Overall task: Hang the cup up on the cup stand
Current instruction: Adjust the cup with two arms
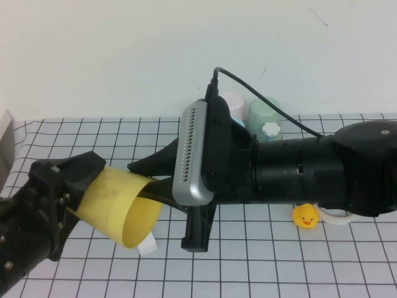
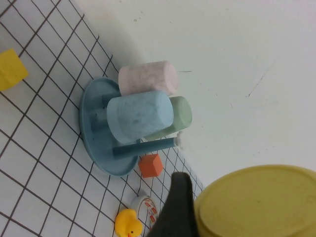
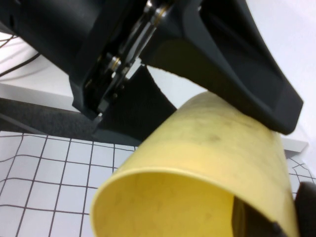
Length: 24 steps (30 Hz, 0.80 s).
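The yellow cup (image 1: 124,208) lies on its side in the air above the left of the table, mouth toward the right arm. My left gripper (image 1: 79,186) is shut on its base end; one finger (image 2: 175,207) shows beside the cup's bottom (image 2: 256,202). My right gripper (image 1: 152,189) is still open around the cup's rim (image 3: 197,173), one finger inside and one outside. The blue cup stand (image 2: 96,143) holds pink, light blue and green cups, with one free white-knobbed peg (image 2: 180,140). In the high view it is mostly hidden behind my right arm; one knob (image 1: 271,128) shows.
A yellow rubber duck (image 1: 306,215) and a white tape roll (image 1: 338,217) lie under my right arm. An orange cube (image 2: 150,165) sits by the stand and a yellow block (image 2: 10,69) farther off. A small white piece (image 1: 147,245) lies below the cup.
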Available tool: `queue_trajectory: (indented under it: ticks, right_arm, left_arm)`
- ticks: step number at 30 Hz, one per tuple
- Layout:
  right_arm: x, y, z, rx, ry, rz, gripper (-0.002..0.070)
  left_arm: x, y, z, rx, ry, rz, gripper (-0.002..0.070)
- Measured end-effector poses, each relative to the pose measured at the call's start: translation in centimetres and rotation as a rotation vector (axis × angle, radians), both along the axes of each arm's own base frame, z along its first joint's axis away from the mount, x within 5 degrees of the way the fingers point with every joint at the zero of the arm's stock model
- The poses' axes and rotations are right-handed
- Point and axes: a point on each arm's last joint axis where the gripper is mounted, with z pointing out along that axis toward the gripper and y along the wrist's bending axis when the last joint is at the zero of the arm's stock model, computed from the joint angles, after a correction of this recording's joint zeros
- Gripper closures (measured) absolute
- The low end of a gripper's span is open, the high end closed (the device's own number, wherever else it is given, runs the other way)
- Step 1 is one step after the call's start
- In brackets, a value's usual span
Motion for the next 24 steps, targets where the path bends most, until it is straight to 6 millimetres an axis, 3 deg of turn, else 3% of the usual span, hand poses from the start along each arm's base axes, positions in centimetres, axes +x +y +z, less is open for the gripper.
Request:
queue_trajectory:
  ticks: [15,24]
  right_arm:
    - [-0.07,-0.01,-0.11,0.0,0.008,0.003,0.0503]
    - [0.2,-0.05,-0.02,0.0,0.01,-0.026,0.0616]
  left_arm:
    - [-0.02,-0.07,0.03,0.006,-0.007,-0.015,0.0103]
    - [-0.03,-0.17,0.0,-0.111,0.057,0.007,0.0097]
